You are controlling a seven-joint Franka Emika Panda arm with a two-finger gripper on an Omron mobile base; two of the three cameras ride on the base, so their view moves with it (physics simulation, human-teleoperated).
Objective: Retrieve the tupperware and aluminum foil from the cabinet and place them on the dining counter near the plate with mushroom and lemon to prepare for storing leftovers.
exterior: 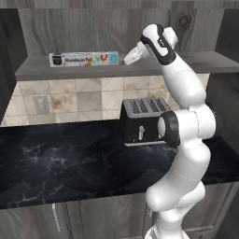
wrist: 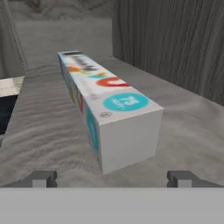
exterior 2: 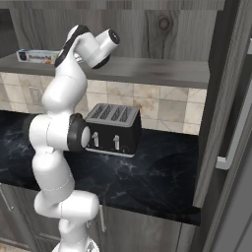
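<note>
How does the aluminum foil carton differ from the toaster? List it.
The aluminum foil is a long, narrow, white and pale blue carton with printed marks; the toaster is a black, blocky appliance with slots on top. The aluminum foil lies on the cabinet shelf, up high; the toaster stands on the black counter below. The open gripper faces the foil's end, not the toaster. Both are boxy.
</note>
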